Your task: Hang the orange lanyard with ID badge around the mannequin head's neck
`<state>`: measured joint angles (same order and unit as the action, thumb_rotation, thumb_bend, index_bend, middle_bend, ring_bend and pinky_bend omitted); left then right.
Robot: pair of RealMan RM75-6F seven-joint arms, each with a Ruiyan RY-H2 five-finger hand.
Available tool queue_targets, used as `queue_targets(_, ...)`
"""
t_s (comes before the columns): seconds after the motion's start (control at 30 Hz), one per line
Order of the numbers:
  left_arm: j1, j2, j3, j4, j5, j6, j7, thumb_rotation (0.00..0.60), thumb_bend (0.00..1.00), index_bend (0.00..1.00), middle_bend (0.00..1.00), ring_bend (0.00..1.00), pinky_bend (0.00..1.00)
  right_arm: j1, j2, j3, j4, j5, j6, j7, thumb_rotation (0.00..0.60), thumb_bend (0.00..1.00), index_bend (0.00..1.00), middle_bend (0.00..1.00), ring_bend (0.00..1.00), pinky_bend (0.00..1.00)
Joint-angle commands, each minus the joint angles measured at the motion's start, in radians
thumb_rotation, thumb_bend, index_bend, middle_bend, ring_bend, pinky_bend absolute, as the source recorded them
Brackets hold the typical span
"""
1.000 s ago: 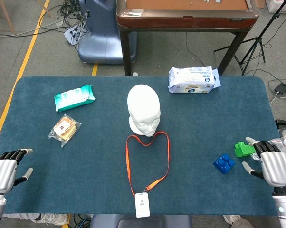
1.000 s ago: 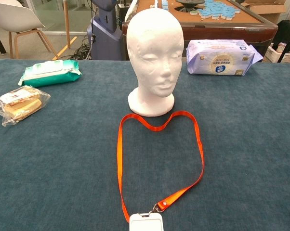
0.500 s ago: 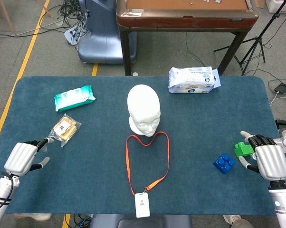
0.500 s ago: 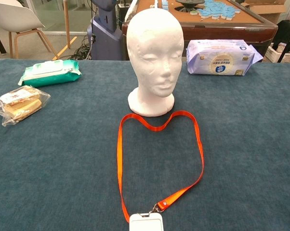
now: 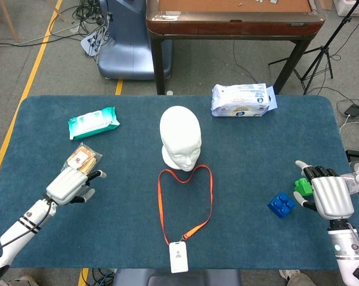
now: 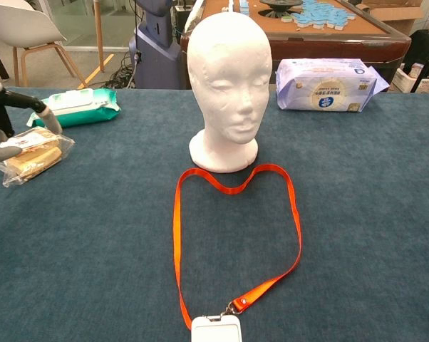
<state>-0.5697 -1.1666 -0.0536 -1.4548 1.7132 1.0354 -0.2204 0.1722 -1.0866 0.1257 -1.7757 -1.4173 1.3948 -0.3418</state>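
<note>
Left hand (image 5: pixel 69 183) hangs over the desk (image 5: pixel 257 179) by the snack packet (image 5: pixel 80 160), fingers apart, holding nothing. Right hand (image 5: pixel 328 195) sits at the far right edge next to the green block (image 5: pixel 302 185), also spread and empty. Orange lanyard (image 5: pixel 163 208) lies flat in a loop between them, well apart from both, its top close to the mannequin head (image 5: pixel 180 138) base, ID badge (image 5: pixel 178 258) at the near edge.

Bright, even overhead light is filling both views; shadows are staying soft and short. White mannequin head (image 6: pixel 227 85) is nearly washing out on the crown. Wipes pack (image 6: pixel 327 85) wrapper is catching mild glare. Left hand (image 6: pixel 15 121) is showing blurred at the chest view's edge. Tabletop (image 5: pixel 257 173) is reading sharp.
</note>
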Motion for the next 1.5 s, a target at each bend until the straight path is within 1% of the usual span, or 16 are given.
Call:
queue_targets(0.03, -0.060, -0.020, 0.005, -0.012, 0.008, -0.066, 0.011, 0.600, 0.46, 0.26, 0.97, 0.94, 0.95, 0.006, 0.001, -0.001, -0.004, 0.005, -0.008, -0.006, 0.600, 0.24, 0.22, 0.41, 0.34, 0.38)
queue_targets(0.27, -0.145, -0.049, 0.006, -0.057, -0.005, -0.170, 0.086, 0.600, 0.51, 0.21, 0.98, 0.95, 0.92, 0.016, 0.006, -0.009, -0.006, 0.007, -0.026, -0.006, 0.600, 0.24, 0.22, 0.41, 0.34, 0.38)
queue_targets(0.47, -0.216, -0.093, 0.007, -0.086, -0.034, -0.270, 0.142, 0.600, 0.51, 0.17, 0.98, 0.95, 0.92, 0.023, 0.005, -0.017, 0.000, 0.011, -0.040, -0.004, 0.600, 0.24, 0.22, 0.41, 0.34, 0.38)
queue_targets(0.63, -0.266, -0.155, -0.009, -0.065, -0.077, -0.328, 0.203, 0.600, 0.51, 0.14, 0.98, 0.95, 0.92, 0.026, 0.002, -0.023, 0.004, 0.009, -0.045, -0.002, 0.600, 0.24, 0.22, 0.41, 0.34, 0.38)
queue_targets(0.8, -0.307, -0.207, -0.014, -0.035, -0.118, -0.378, 0.237, 0.600, 0.51, 0.14, 0.98, 0.95, 0.92, 0.025, 0.004, -0.028, 0.005, 0.012, -0.045, -0.001, 0.600, 0.24, 0.22, 0.41, 0.34, 0.38)
queue_targets(0.97, -0.331, -0.243, -0.017, -0.016, -0.159, -0.405, 0.258, 0.600, 0.51, 0.15, 0.98, 0.95, 0.92, 0.024, 0.002, -0.034, 0.010, 0.016, -0.047, 0.004, 0.600, 0.24, 0.22, 0.41, 0.35, 0.38)
queue_targets(1.13, -0.358, -0.286, -0.022, 0.021, -0.221, -0.448, 0.309, 0.600, 0.51, 0.16, 0.98, 0.95, 0.92, 0.022, 0.003, -0.039, 0.015, 0.017, -0.050, 0.014, 0.600, 0.24, 0.22, 0.41, 0.35, 0.38)
queue_targets(1.27, -0.372, -0.303, -0.020, 0.038, -0.282, -0.487, 0.333, 0.600, 0.51, 0.18, 0.98, 0.95, 0.92, 0.017, 0.007, -0.043, 0.019, 0.018, -0.046, 0.026, 0.600, 0.24, 0.22, 0.41, 0.35, 0.38)
queue_targets(1.5, -0.387, -0.320, -0.010, 0.063, -0.351, -0.506, 0.395, 0.600, 0.51, 0.19, 0.98, 0.95, 0.92, 0.008, 0.017, -0.047, 0.025, 0.026, -0.040, 0.040, 0.600, 0.24, 0.22, 0.41, 0.35, 0.38)
